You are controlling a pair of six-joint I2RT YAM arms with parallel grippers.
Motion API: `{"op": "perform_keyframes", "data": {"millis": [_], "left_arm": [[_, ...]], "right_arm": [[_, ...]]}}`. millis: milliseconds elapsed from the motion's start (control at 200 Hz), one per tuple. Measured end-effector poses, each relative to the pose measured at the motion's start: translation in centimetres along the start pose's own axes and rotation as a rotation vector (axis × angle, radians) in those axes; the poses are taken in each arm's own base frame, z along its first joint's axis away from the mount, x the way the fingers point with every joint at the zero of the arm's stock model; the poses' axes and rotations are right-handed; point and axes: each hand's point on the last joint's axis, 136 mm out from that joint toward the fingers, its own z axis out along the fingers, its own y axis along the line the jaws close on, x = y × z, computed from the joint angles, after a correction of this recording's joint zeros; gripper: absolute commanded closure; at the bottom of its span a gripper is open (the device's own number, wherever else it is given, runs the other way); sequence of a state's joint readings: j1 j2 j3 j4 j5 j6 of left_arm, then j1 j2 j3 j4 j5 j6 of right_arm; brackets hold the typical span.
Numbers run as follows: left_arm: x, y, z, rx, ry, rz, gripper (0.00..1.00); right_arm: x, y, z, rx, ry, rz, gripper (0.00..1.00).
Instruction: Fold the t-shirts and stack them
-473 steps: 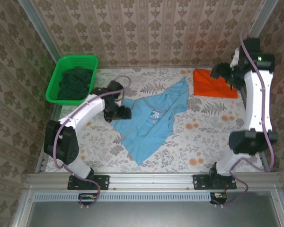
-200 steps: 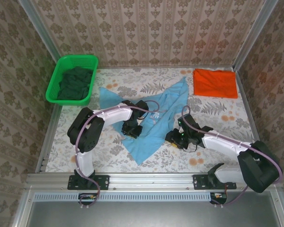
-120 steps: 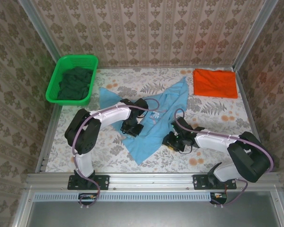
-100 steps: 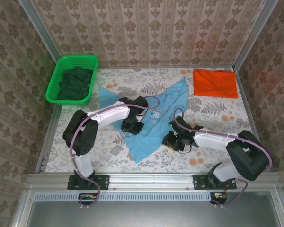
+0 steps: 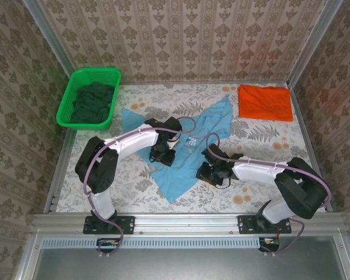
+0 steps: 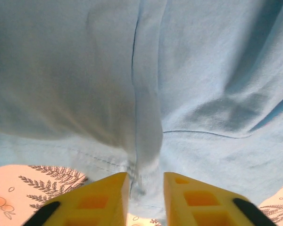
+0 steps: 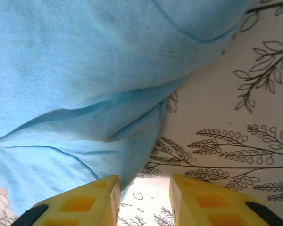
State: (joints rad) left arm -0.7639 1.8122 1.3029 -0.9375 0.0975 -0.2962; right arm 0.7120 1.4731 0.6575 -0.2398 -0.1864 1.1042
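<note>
The light blue t-shirt lies spread and rumpled in the middle of the flower-patterned counter. It is unfolded, with one corner reaching toward the far right, another toward the far left, and a point trailing toward the near edge. Its small dark-and-white chest print faces up between the two arms.

In the left wrist view the cloth shows soft creases and a stitched seam, and a raised ridge of it runs down into the gap of the left tool. That tool's jaws stand slightly parted and are not clamped. From above, the left tool sits low on the shirt's left part.

The right tool is at the shirt's right edge. In its own view the jaws are apart, with bare counter between them and the bunched blue hem just beside the left finger.

The orange-red t-shirt lies folded into a flat rectangle at the far right corner, well apart from the blue one. A green basket holding dark cloth stands at the far left.
</note>
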Motion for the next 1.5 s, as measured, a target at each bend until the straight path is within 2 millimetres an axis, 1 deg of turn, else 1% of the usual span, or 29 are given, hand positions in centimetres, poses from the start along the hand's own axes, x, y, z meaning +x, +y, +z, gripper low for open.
{"op": "perform_keyframes", "data": {"millis": [50,240,320,425,520,605,770,950,1035,1160,1255,1325,1395,1435,1500], "left_arm": [[0.3,0.0,0.3,0.008,0.009,-0.001,0.66],[1.1,-0.2,1.2,0.030,0.036,-0.003,0.63],[1.3,-0.3,1.6,0.036,0.047,-0.003,0.72],[1.5,-0.2,2.3,0.037,0.066,-0.003,0.78],[1.6,-0.2,2.8,0.033,0.078,0.003,0.92],[1.6,-0.1,2.9,0.033,0.080,0.005,1.00],[1.5,-0.1,2.9,0.030,0.076,0.012,1.00],[1.5,0.1,2.9,0.022,0.074,0.009,1.00],[1.4,0.2,2.9,0.020,0.073,0.007,1.00],[1.4,0.2,2.6,0.022,0.064,0.008,1.00],[1.1,0.1,1.6,0.028,0.037,0.010,1.00],[0.3,-0.1,0.0,0.039,-0.011,0.010,1.00],[-1.0,-0.2,-2.4,0.054,-0.089,0.006,1.00],[-2.1,-0.3,-4.2,0.065,-0.148,0.005,1.00],[-3.8,-0.2,-7.7,0.078,-0.257,-0.007,1.00]], "right_arm": [[0.0,0.1,0.0,-0.005,-0.002,-0.002,0.64],[0.1,0.5,0.2,-0.015,-0.008,-0.008,0.62],[0.1,0.6,0.3,-0.014,-0.014,-0.007,0.62],[0.1,0.6,0.4,-0.007,-0.019,-0.005,0.65],[0.1,0.5,0.5,0.011,-0.023,0.000,0.69],[0.0,0.3,0.5,0.026,-0.024,0.000,0.74],[0.0,-0.1,0.5,0.066,-0.029,0.002,0.86],[0.0,-0.1,0.5,0.079,-0.034,-0.005,0.94],[-0.1,-0.1,0.4,0.079,-0.036,-0.012,1.00],[-0.1,-0.2,0.3,0.080,-0.041,-0.012,1.00],[-0.3,-0.8,-0.1,0.079,-0.057,-0.005,1.00],[-0.4,-1.8,-0.9,0.079,-0.071,0.010,1.00],[-0.5,-2.9,-2.1,0.070,-0.092,0.037,1.00],[-0.7,-3.5,-2.8,0.065,-0.105,0.054,1.00],[-1.0,-4.7,-3.9,0.056,-0.126,0.090,1.00]]}}
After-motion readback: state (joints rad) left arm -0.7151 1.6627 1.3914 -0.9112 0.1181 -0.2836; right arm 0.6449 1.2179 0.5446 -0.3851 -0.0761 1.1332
